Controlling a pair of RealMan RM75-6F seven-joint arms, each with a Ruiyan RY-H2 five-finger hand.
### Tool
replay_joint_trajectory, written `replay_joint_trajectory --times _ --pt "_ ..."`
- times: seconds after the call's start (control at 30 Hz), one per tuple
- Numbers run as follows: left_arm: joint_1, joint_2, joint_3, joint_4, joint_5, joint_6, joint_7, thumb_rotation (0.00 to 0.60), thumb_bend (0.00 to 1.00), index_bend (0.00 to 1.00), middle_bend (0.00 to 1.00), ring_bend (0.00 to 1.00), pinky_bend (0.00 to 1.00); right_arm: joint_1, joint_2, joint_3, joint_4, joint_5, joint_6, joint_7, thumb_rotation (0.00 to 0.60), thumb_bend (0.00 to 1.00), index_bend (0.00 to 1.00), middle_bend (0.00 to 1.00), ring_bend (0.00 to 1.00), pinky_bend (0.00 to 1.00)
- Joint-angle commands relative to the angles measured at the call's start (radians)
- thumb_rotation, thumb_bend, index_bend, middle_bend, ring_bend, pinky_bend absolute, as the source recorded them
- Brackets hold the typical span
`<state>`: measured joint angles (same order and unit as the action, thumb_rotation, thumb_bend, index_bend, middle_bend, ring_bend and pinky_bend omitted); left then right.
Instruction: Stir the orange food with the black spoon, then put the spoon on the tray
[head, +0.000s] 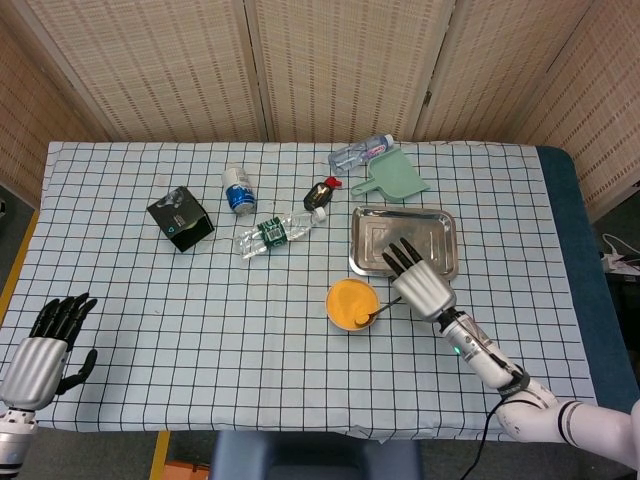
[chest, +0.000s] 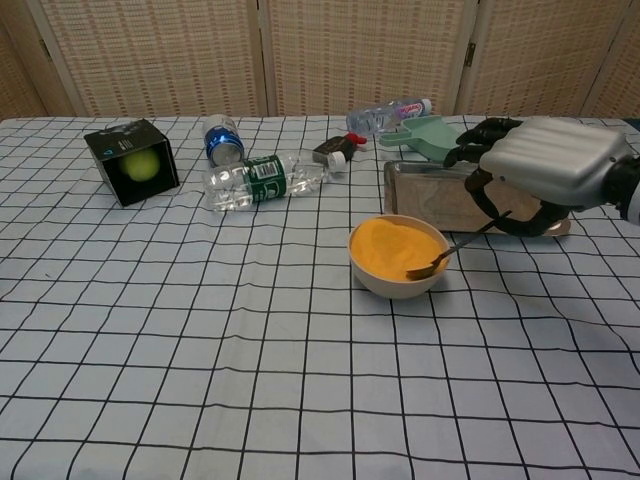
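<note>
Spoon in food — R hand

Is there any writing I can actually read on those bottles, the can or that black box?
None of it reads at this size.
Clear bottle: green label, print blurred.
Far bottle: pale label with a pink patch, print too small.
Blue can: white marks, illegible.
Black box: faint pale mark on top, unreadable; its front shows a yellow-green ball, no words.
Small dark bottle: no legible text.
</note>
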<state>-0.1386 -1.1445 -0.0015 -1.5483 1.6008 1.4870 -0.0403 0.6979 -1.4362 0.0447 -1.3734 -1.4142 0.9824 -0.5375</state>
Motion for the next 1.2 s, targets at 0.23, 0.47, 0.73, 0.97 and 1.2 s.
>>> replay_joint_trajectory --times 0.23,0.47,0.73,0.97,1.2 --pt "0.001 0.003 -0.001 0.003 0.0 0.003 -0.009 0.6 0.46 0.0 0.0 0.0 0.04 0.019 -0.052 0.016 0.044 0.034 -0.03 -0.054 0.6 0.65 1.0 0.13 0.0 0.0" --pt "0.002 0.006 -0.001 0.007 -0.001 0.005 -0.021 0.6 0.46 0.0 0.0 0.0 0.04 0.033 -0.094 0.037 0.086 0.051 -0.026 -0.089 0.6 0.65 1.0 0.13 0.0 0.0" --pt "0.001 0.007 -0.001 0.008 0.0 0.004 -0.026 0.6 0.46 0.0 0.0 0.0 0.04 0.036 -0.129 0.051 0.124 0.062 -0.001 -0.128 0.6 0.65 1.0 0.13 0.0 0.0" --pt "0.002 0.008 0.0 0.004 -0.003 0.001 -0.022 0.6 0.46 0.0 0.0 0.0 0.04 0.032 -0.146 0.059 0.149 0.052 0.032 -0.119 0.6 0.65 1.0 0.13 0.0 0.0" --pt "0.0 0.006 -0.001 0.006 -0.003 0.0 -0.021 0.6 0.46 0.0 0.0 0.0 0.04 0.029 -0.144 0.069 0.153 0.042 0.057 -0.098 0.6 0.65 1.0 0.13 0.0 0.0"
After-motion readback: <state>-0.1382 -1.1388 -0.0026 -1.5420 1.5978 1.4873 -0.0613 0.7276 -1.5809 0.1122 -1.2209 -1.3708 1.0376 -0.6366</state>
